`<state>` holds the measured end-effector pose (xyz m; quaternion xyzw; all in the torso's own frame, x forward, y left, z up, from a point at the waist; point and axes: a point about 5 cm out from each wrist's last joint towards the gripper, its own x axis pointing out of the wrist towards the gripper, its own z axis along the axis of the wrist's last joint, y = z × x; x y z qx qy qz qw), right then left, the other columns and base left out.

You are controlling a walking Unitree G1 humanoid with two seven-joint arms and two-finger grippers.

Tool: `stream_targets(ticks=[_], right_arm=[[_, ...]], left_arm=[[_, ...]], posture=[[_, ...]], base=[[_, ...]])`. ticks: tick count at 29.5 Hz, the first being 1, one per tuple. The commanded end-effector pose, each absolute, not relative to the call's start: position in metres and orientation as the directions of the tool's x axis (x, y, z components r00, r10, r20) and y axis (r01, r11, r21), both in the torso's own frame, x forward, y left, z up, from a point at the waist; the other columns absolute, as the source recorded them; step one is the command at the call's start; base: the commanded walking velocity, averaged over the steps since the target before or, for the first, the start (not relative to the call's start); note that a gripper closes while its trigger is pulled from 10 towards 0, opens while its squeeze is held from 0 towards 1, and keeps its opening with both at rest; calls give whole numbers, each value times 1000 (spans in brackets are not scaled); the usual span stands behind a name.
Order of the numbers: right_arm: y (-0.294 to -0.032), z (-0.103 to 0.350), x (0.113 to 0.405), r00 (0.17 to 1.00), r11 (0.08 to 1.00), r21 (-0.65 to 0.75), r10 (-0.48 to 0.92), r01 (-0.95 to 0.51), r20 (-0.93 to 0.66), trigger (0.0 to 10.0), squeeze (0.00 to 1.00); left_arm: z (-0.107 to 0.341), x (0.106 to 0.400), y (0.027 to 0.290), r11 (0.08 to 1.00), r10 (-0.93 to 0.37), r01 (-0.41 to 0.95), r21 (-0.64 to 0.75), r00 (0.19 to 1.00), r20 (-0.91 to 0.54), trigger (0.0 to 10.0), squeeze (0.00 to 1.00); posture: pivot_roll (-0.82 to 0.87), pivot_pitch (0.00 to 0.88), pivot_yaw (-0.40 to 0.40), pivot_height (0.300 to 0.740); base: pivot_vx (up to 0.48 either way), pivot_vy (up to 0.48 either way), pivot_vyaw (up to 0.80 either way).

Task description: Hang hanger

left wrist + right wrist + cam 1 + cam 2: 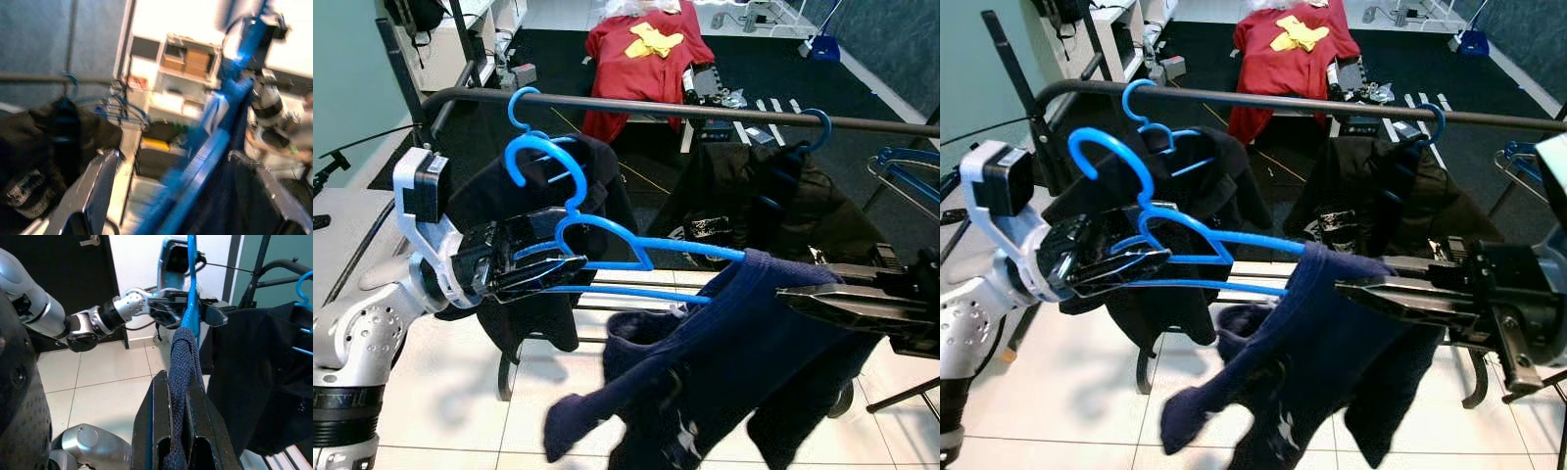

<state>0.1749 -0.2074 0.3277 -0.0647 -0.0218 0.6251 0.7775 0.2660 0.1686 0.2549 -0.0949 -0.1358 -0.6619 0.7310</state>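
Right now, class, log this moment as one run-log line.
left end effector: open around blue plastic hanger | right end effector: shut on navy knitted garment | black metal rail: hanger not hung

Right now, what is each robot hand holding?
Left gripper: nothing, open around the blue hanger, near its hook end.
Right gripper: shut on the dark blue sweater draped over that hanger.

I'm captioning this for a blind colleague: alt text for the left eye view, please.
The left gripper is open around a blue hanger draped with a navy garment below a black rail; the right gripper pinches the garment.
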Motion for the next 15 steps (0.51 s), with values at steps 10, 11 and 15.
stream_targets(ticks=[10,11,15], right_arm=[[-204,325,175,170,162,-115,983,-980,-67,0,0],[-204,325,175,170,162,-115,983,-980,-67,0,0],[-202,323,175,161,153,-109,984,-982,-71,0,0]], left_arm=[[255,242,142,-169,-950,983,75,-183,253,8745,0],[255,242,142,-169,-950,983,75,-183,253,8745,0],[256,241,138,-182,-950,980,87,-198,242,9059,0]], posture=[[-89,130,-6,740],[-89,130,-6,740],[-90,130,-5,740]], base=[[0,0,0],[0,0,0],[0,0,0]])
